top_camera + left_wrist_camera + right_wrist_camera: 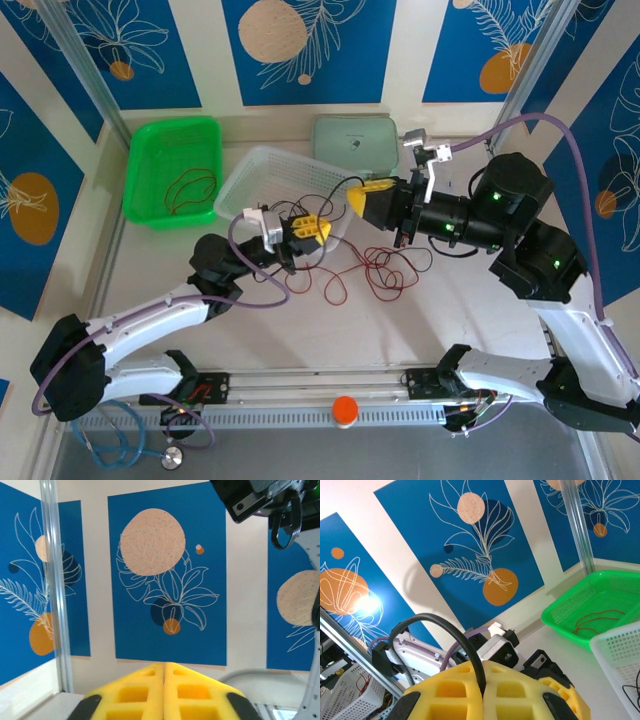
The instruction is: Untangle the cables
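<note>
Separation is the step in hand. The right gripper (pixel 356 198) has its yellow fingers (pixel 520 695) clamped on the black cable (pixel 436 622), which arches up out of the seam between them in the right wrist view. That strand hangs raised over the near-right corner of the white basket (pixel 262 155). Just beside it, over the basket's near edge, sits the left gripper (pixel 312 232) with its pads (pixel 132 695) pressed flat together. No wire shows in that seam, so I cannot tell whether it has pinched anything. The red cable (pixel 375 268) sprawls in loose loops on the middle of the table (pixel 420 330), just on the near side of both grippers, and thin black loops run through it and up toward the basket. My read is that the job now is getting the black strand clear of the red. The next move calls for drawing the two grippers apart, slow and steady, so that the red loops slide off rather than cinch into a knot.
</note>
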### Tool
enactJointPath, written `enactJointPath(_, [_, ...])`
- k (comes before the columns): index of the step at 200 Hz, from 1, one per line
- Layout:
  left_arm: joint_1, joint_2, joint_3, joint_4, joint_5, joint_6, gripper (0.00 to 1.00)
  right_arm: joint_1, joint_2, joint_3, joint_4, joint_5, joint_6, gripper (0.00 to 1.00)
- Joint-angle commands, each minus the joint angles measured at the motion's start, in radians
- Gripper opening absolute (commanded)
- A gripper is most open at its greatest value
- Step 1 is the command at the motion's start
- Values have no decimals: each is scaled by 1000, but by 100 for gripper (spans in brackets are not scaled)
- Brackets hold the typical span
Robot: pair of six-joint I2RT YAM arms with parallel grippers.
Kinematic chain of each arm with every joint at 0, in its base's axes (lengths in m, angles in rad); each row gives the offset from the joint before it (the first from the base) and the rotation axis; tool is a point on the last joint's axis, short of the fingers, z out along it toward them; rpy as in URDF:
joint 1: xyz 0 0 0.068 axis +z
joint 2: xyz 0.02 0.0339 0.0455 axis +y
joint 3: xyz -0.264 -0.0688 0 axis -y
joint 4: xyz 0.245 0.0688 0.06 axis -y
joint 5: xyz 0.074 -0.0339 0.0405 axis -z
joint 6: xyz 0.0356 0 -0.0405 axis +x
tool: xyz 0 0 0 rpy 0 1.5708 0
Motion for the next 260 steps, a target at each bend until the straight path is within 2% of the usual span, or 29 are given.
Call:
enactJointPath(1, [8,-27,-1,22,-39,3,0,-4,-37,-6,40,4,7,0])
enactJointPath(17, [8,-63,-17,-60,-80,32,0,-4,-60,0,35,40,-11,0])
enactJointPath(43, [8,-141,-13,-377,-199,117,0,-6,-86,48,-16,123,-69,0])
enactJointPath(60, [9,-192,-13,-562,-317,168,0,-9,-94,79,-56,198,-113,0])
enactJointPath(92, [14,-280,-12,-775,-534,232,0,-18,-78,111,-122,385,-201,0])
enactJointPath(120, [41,-305,40,-928,-641,272,0,-38,-54,104,-156,581,-256,0])
enactJointPath(142, [64,-286,85,-1007,-686,295,0,-70,-37,79,-165,710,-294,0])
enactJointPath(162, [82,-256,116,-1033,-713,305,0,-125,-16,53,-172,750,-309,0])
enactJointPath(198, [143,-184,177,-1050,-753,338,0,-259,31,-1,-194,765,-309,0])
enactJointPath(236, [266,-108,235,-1052,-694,351,0,-386,63,-83,-174,772,-329,0])
enactJointPath(260, [314,-46,269,-1039,-656,354,0,-444,94,-121,-151,723,-324,0])
